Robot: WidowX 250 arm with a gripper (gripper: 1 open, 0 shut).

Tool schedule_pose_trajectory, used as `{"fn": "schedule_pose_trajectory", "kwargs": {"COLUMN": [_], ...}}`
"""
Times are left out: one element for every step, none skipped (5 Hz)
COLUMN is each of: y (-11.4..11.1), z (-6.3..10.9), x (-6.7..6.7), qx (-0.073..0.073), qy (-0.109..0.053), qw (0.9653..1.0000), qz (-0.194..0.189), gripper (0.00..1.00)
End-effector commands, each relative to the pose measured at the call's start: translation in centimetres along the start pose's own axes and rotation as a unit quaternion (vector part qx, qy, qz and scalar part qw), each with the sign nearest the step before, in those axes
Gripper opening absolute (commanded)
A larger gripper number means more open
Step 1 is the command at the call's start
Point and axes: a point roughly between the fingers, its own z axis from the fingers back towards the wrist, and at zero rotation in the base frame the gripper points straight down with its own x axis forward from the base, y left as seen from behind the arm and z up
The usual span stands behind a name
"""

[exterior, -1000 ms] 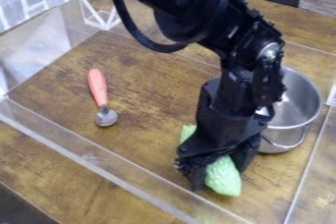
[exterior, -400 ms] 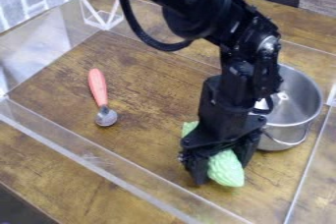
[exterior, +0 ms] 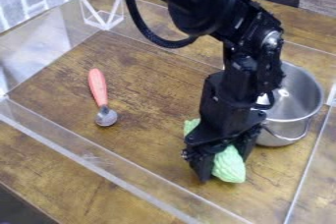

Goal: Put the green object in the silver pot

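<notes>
The green object [exterior: 231,169], a light green bumpy pod, lies on the wooden table near the front right. My gripper [exterior: 222,160] is lowered straight onto it, one dark finger on each side, and most of its middle is hidden by the gripper body. The fingers stand apart around the pod; whether they press on it does not show. The silver pot [exterior: 285,130] stands just behind and to the right, partly hidden by the arm, with nothing visible in the part of its inside that shows.
A metal spoon with a red handle [exterior: 97,90] lies at the left of the table. Clear plastic walls [exterior: 79,149] run along the front and left edges. A white wire rack [exterior: 102,10] stands at the back left.
The gripper has moved back a little with the green object and its fingers have drawn in slightly. The pod and the pot have shifted back slightly; the spoon stays where it was.
</notes>
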Motion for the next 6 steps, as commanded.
{"fn": "schedule_pose_trajectory", "kwargs": {"y": [-0.6,0.8,2.4,3.5,1.7,-0.5], "z": [2.0,3.6,4.8,4.3,6.1,8.6], "x": [1.3,1.5,1.4,2.3,2.3,2.9], "qx": [-0.023,-0.016,-0.012,-0.014,-0.027,-0.042], "qy": [-0.004,0.001,0.013,0.015,0.031,0.040], "qw": [0.9997,0.9996,0.9993,0.9994,0.9989,0.9983], "qz": [0.012,0.021,0.033,0.029,0.022,-0.008], "gripper": [0.00,0.00,0.00,0.00,0.00,0.00]}}
